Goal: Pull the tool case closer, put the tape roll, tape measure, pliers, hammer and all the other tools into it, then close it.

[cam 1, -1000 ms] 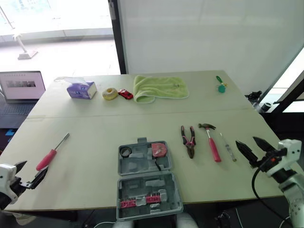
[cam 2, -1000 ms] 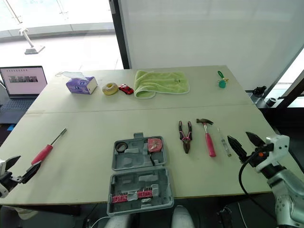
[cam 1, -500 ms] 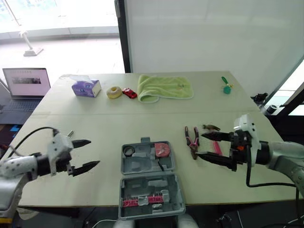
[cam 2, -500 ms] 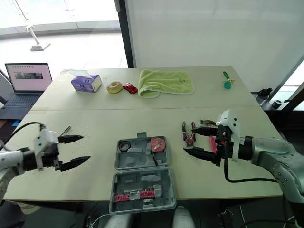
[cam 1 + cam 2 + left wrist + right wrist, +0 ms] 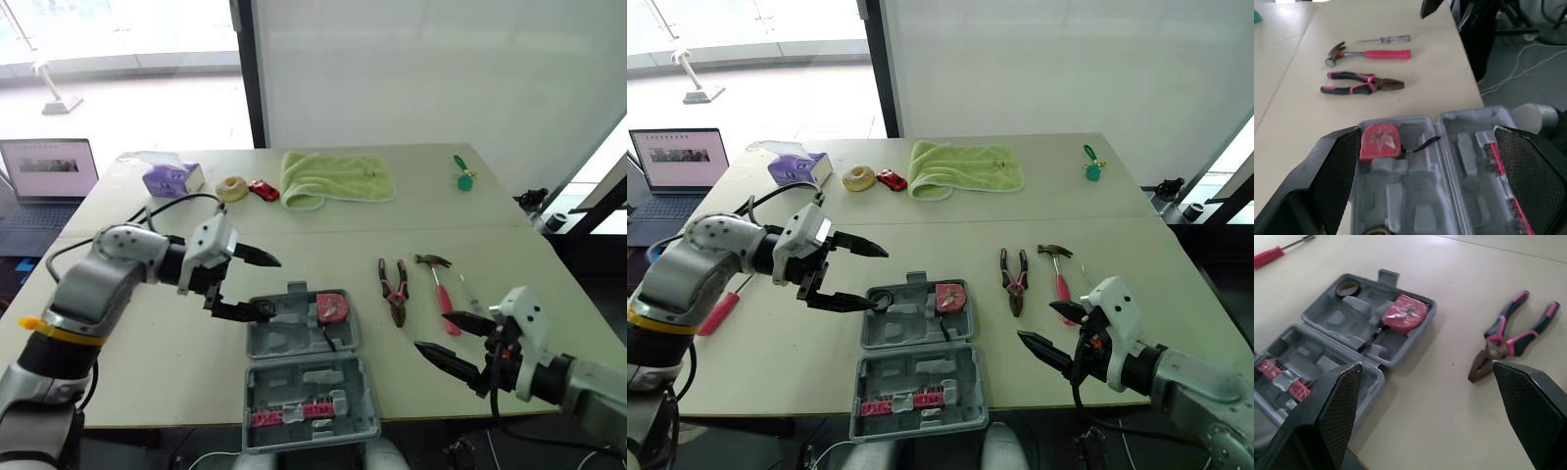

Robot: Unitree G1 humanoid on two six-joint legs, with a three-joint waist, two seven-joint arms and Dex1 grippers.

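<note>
The left pincer (image 5: 275, 286) gapes apart above the left edge of the open tool case (image 5: 286, 339), while the right pincer (image 5: 431, 331), also apart, hangs near the pliers (image 5: 395, 290).

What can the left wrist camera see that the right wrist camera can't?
The left wrist view takes in the hammer and the thin screwdriver lying next to it. The right wrist view instead takes in the red-handled screwdriver lying past the case. Both share the open tool case, the red tape measure sitting in it, and the pliers lying outside it.
</note>
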